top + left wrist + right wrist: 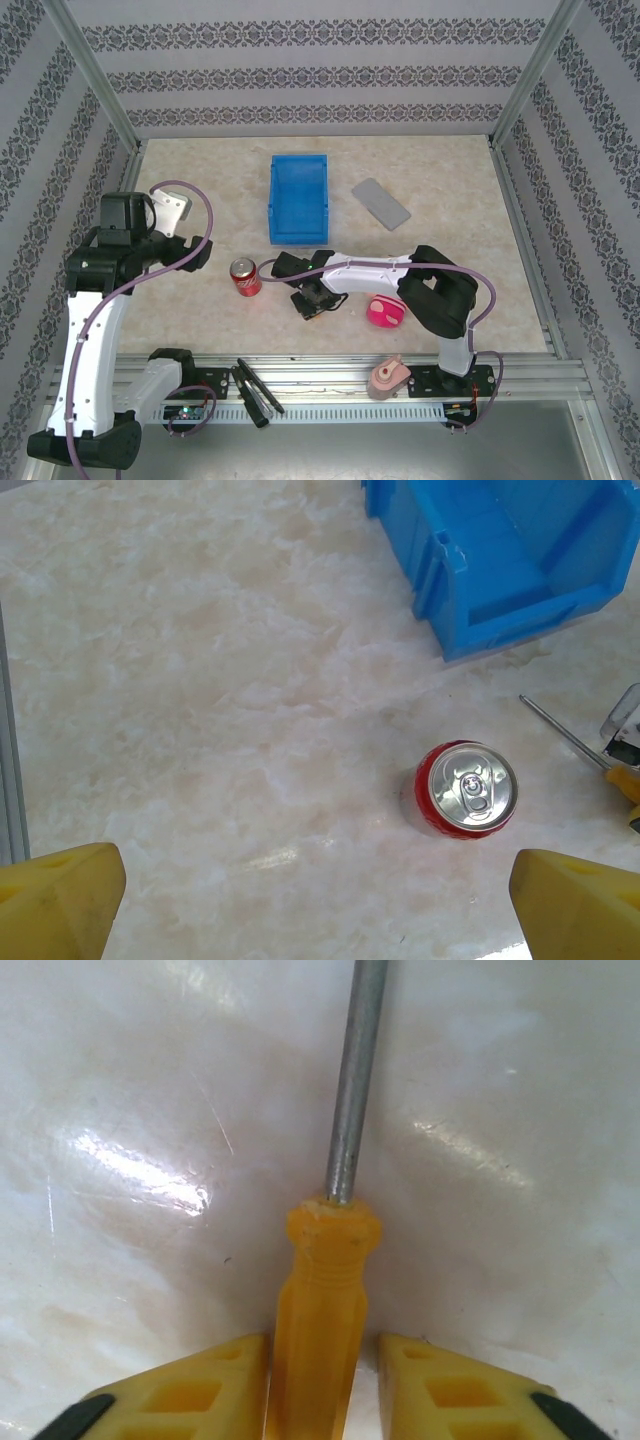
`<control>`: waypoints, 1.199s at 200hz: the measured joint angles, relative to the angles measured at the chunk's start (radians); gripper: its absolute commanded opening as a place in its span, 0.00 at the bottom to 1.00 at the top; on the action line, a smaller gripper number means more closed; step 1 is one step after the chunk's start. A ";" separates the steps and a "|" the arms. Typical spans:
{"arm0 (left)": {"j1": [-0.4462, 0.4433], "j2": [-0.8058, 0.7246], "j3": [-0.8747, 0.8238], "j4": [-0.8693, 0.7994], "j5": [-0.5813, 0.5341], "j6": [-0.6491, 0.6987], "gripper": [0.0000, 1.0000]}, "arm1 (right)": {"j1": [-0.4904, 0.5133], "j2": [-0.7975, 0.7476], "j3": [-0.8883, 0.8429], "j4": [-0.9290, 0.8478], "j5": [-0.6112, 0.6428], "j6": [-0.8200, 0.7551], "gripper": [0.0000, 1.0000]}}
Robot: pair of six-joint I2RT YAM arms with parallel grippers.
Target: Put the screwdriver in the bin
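From the top camera, my left arm stands raised on the left side of the table, and my left gripper (172,210) hangs high over the pale marble-patterned tabletop (450,240). My right arm reaches leftward across the middle, so that my right gripper (287,267) sits low just beside an upright red soda can (245,277). The bright blue rectangular open-top plastic bin (275,200) lies just beyond them, and nothing shows inside it. A flat grey slab (381,203) rests to its right. A round pink object (385,312) sits by my right arm, and a black long-handled tool (255,390) lies on the near rail.

From my left wrist, my left gripper (320,915) is spread wide with nothing between its yellow fingertips (60,900). Below it are the can (465,788) and a corner of the bin (500,630). The small screwdriver (565,735) with a yellow-orange handle and slim metal shaft lies on the table beside the can, well outside the bin.

From my right wrist, my right gripper (320,1385) is open around the screwdriver (322,1290). My yellow fingers (190,1395) flank its handle closely, and the shaft points away over the table.
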 measured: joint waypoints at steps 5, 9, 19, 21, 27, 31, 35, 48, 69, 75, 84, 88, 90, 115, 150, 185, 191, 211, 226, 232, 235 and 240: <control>0.000 0.000 0.000 0.000 0.000 0.000 0.99 | 0.000 0.000 0.000 0.002 0.000 -0.001 0.26; 0.000 0.000 0.000 0.000 0.000 0.000 0.99 | 0.000 0.000 0.000 0.002 0.000 -0.001 0.24; 0.000 0.000 0.000 0.000 0.003 0.000 0.99 | 0.000 -0.002 -0.002 0.004 0.001 -0.002 0.23; 0.000 0.001 0.000 -0.001 0.003 0.000 0.99 | 0.000 -0.003 -0.002 0.004 0.002 0.000 0.23; 0.000 0.002 0.000 0.000 0.005 0.000 0.99 | 0.000 -0.003 -0.003 0.006 0.003 -0.001 0.23; 0.000 0.002 0.000 -0.001 0.007 0.000 0.99 | 0.001 -0.003 -0.004 0.006 0.003 -0.002 0.21; 0.000 0.002 0.000 0.000 0.008 0.000 0.99 | 0.003 -0.005 -0.005 0.006 0.004 -0.001 0.21; 0.000 0.002 0.000 0.000 0.011 0.000 0.99 | 0.007 -0.008 -0.009 0.011 0.012 -0.001 0.20; 0.000 0.001 0.000 0.000 0.015 0.000 0.99 | 0.011 -0.016 -0.016 0.018 0.018 -0.002 0.17; 0.000 0.001 0.000 0.000 0.015 -0.001 0.99 | 0.011 -0.018 -0.019 0.017 0.018 -0.002 0.17; 0.000 0.000 0.000 -0.001 0.015 -0.003 0.99 | 0.013 -0.023 -0.023 0.014 0.018 -0.003 0.17; 0.000 0.000 0.000 0.000 0.016 -0.004 0.99 | 0.013 -0.023 -0.023 0.010 0.018 -0.004 0.17; 0.000 0.000 0.000 0.000 0.016 -0.004 0.99 | 0.013 -0.024 -0.023 0.009 0.018 -0.004 0.17; 0.000 -0.001 0.001 0.000 0.018 -0.007 0.99 | 0.013 -0.051 -0.023 -0.006 0.018 -0.009 0.17; 0.000 -0.013 0.001 0.000 0.026 -0.002 0.99 | 0.013 -0.114 -0.018 -0.029 0.013 -0.019 0.17; 0.000 -0.025 0.001 0.000 0.025 0.007 0.99 | 0.012 -0.150 0.007 -0.068 -0.013 -0.039 0.18; 0.000 -0.024 0.001 0.000 0.025 0.008 0.99 | 0.012 -0.159 0.009 -0.074 -0.016 -0.040 0.18; 0.000 -0.024 0.001 0.000 0.026 0.012 0.99 | 0.000 -0.200 0.018 -0.099 -0.023 -0.040 0.18; 0.000 -0.025 0.001 0.000 0.038 0.015 0.99 | -0.023 -0.234 0.033 -0.111 -0.042 -0.040 0.18; 0.000 -0.025 0.001 0.000 0.043 0.016 0.99 | -0.036 -0.243 0.044 -0.114 -0.047 -0.040 0.18; 0.000 -0.026 0.001 0.000 0.045 0.016 0.99 | -0.043 -0.247 0.051 -0.116 -0.050 -0.040 0.18; 0.000 -0.026 0.001 0.000 0.048 0.016 0.99 | -0.056 -0.252 0.066 -0.121 -0.054 -0.042 0.19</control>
